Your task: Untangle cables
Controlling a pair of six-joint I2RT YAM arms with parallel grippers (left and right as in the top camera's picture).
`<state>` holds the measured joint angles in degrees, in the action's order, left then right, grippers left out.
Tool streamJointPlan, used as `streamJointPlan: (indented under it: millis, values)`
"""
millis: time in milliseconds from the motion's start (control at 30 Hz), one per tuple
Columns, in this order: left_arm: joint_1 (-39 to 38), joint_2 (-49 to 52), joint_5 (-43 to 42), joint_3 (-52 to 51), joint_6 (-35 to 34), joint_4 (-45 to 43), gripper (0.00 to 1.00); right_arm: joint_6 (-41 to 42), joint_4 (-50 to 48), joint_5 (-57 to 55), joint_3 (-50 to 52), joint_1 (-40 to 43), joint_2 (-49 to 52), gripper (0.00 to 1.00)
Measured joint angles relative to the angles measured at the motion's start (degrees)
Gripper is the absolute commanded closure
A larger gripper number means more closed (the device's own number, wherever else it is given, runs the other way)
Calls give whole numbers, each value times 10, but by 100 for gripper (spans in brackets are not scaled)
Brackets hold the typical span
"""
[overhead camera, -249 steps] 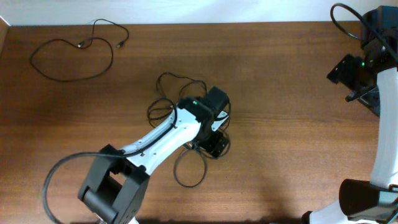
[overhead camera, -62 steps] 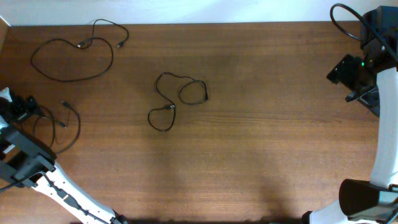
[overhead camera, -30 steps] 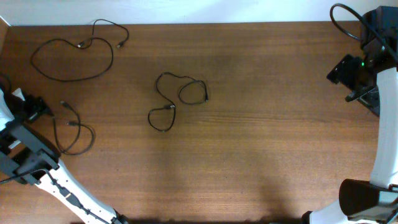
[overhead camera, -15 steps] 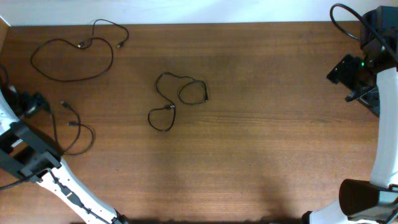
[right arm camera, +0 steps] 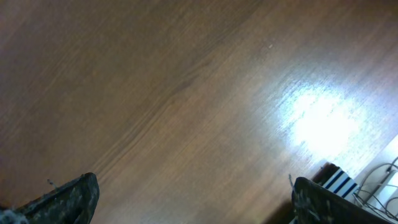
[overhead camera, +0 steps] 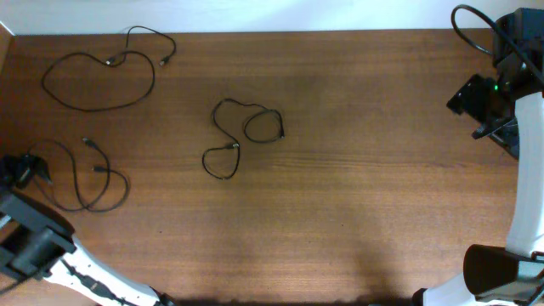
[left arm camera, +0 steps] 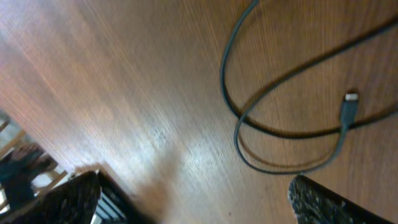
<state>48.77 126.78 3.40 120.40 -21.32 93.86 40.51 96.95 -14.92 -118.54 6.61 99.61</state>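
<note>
The left gripper (overhead camera: 25, 167), overhead, sits at the left edge just beside one of the cables (overhead camera: 126, 183). A second cable (overhead camera: 95, 109) lies upper left and a third cable (overhead camera: 235, 147) at centre. The right gripper (overhead camera: 476, 98) is upper right. Left wrist: jaws wide, empty, cable upper right. Right wrist: jaws wide, empty, over table (right arm camera: 186, 93).

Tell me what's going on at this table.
Two robot arms are untangling cables. The cords lie apart on the table: the upper-left cable in a wide loop, the middle cable in small loops, and the left-edge cable. The left gripper hangs open right by that one, holding nothing. The right gripper is open too, above bare wood.
</note>
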Motion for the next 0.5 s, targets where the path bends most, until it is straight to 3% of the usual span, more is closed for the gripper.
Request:
streamJointPlan:
  millis: [133, 300, 500]
  values:
    - [0, -108, 10, -188, -23, -171, 1, 0, 0, 0, 0, 0, 0, 2]
    - [-8, -134, -77, -457, 20, -425, 1, 0, 0, 0, 0, 0, 0, 2]
    - [-15, -153, -94, -493, 31, -480, 1, 0, 0, 0, 0, 0, 0, 2]
